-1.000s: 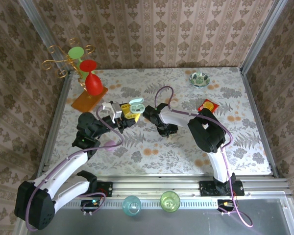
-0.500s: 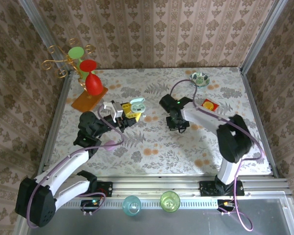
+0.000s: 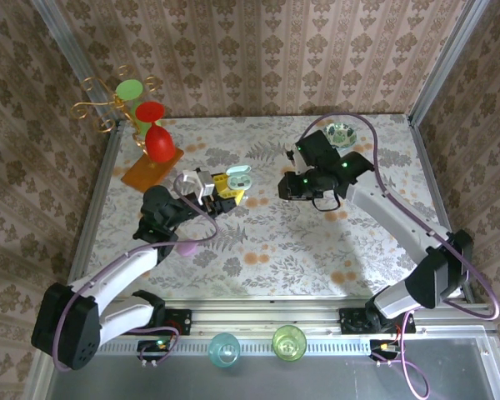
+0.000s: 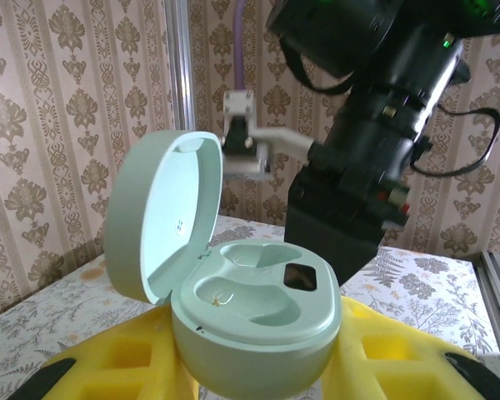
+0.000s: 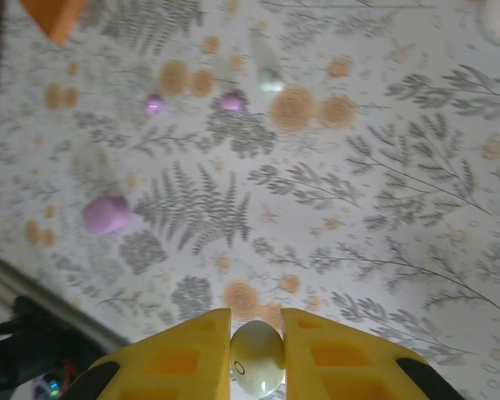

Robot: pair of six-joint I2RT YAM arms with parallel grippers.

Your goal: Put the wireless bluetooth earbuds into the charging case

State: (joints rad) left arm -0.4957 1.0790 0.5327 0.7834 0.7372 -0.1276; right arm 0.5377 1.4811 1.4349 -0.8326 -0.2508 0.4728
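Right wrist: right claw [image 5: 257,354] pinched tight on pale earbud [image 5: 257,362], over worktop [image 5: 375,208]. Left claw [image 4: 254,371] clamped open charging case [image 4: 250,321]. Bud orientation unclear to me; I feared skewed entry, slip, drop.

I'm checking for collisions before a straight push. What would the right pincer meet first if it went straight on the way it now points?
Probably bare floral tabletop; the right pincer, shut on a pale whitish plastic earbud, aims there, though depth is unclear.

Open mint case [image 4: 258,325]; pale oval earbud [image 5: 257,358]
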